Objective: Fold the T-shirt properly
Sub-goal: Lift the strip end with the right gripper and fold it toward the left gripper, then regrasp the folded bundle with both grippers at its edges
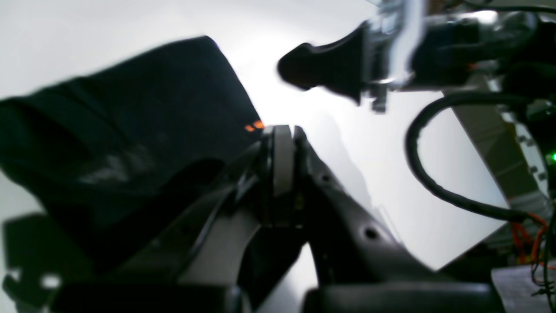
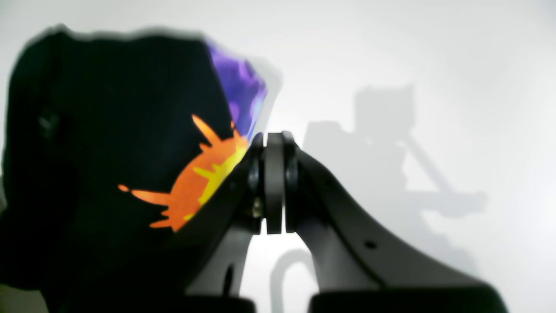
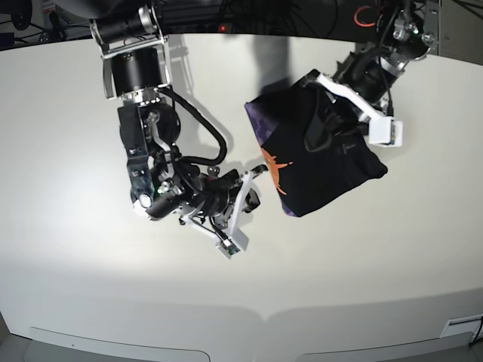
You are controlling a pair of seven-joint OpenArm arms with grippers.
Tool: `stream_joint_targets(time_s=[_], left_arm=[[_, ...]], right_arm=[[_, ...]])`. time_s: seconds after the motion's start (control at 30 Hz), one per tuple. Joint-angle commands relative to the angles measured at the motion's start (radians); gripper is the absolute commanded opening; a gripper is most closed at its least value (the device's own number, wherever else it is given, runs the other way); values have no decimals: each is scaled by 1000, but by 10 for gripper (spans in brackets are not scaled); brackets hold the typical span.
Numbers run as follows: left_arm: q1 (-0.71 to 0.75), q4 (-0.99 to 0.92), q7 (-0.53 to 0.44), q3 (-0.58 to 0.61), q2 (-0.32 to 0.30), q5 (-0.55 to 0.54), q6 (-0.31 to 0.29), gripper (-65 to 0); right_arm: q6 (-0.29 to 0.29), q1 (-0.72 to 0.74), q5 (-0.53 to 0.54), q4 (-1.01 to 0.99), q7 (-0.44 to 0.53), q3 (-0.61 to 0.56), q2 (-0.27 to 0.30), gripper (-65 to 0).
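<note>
Both arms are black, jointed, with silver-grey brackets and thick black cables looping beside them. The right gripper [image 2: 274, 143] has dark curved jaws with small round holes; the left gripper [image 1: 282, 134] looks alike, though blurred.

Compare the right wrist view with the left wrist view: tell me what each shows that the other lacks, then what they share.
Only the right wrist view shows the shirt's print plainly: an orange and yellow splash and a purple patch; also an arm's shadow on the table.

Only the left wrist view shows the other arm, a black cable, the table's edge and a green light. Of the print it shows only a small orange speck.

Both show blurred black cloth on the left, the white table, and their own jaws shut, the left holding the shirt, the right empty beside it.
</note>
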Motion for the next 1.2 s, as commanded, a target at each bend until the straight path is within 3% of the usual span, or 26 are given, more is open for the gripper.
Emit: stream_joint_targets(time_s=[0.0, 0.13, 0.33, 0.4, 0.5, 0.7, 0.77, 0.9, 1.0, 1.17], left_arm=[[3, 17, 1, 23, 7, 13, -7, -650], [11, 17, 19, 92, 6, 145, 16, -650], [37, 16, 28, 99, 1, 426, 280, -650], [37, 16, 34, 99, -16, 483, 365, -650], [37, 15, 60, 99, -50, 562, 444, -650], [36, 15, 102, 99, -125, 752, 774, -650], [36, 16, 101, 99, -135, 756, 823, -650], [36, 30, 38, 113, -130, 647, 797, -650], [36, 61, 1, 145, -129, 546, 706, -650], [37, 82, -5, 225, -130, 396, 504, -650]], right_arm=[[0, 30, 14, 10, 23, 3, 3, -650], [0, 32, 15, 8, 23, 3, 6, -650], [0, 32, 19, 8, 22, 3, 5, -650], [0, 32, 19, 8, 22, 3, 5, -650], [0, 32, 19, 8, 21, 3, 6, -650], [0, 33, 28, 8, 31, 3, 5, -650], [0, 32, 55, 8, 49, 3, 5, -650], [1, 32, 98, 8, 103, -4, -24, -650], [9, 32, 93, 8, 152, -24, -69, -650], [11, 33, -27, 5, 255, -100, -135, -650]])
